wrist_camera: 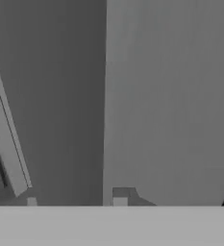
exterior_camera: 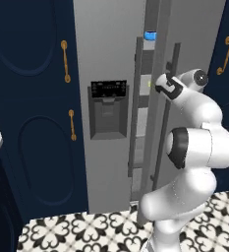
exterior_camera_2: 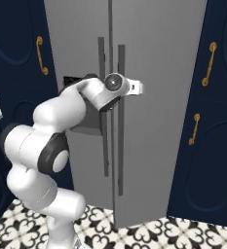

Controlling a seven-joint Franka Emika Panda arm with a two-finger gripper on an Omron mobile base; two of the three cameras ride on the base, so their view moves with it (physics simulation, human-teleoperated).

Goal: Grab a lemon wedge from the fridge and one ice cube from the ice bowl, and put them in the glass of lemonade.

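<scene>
The white arm's two-finger gripper is pressed against the long dark vertical handle of the tall grey two-door fridge, on its right door. The fingers appear narrowed around that handle, though the grip itself cannot be told for certain. The right door stands slightly ajar, and a small blue object shows high in the gap.

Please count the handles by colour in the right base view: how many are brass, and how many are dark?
Brass cabinet handles: 3
Dark fridge handles: 2
Total: 5
</scene>
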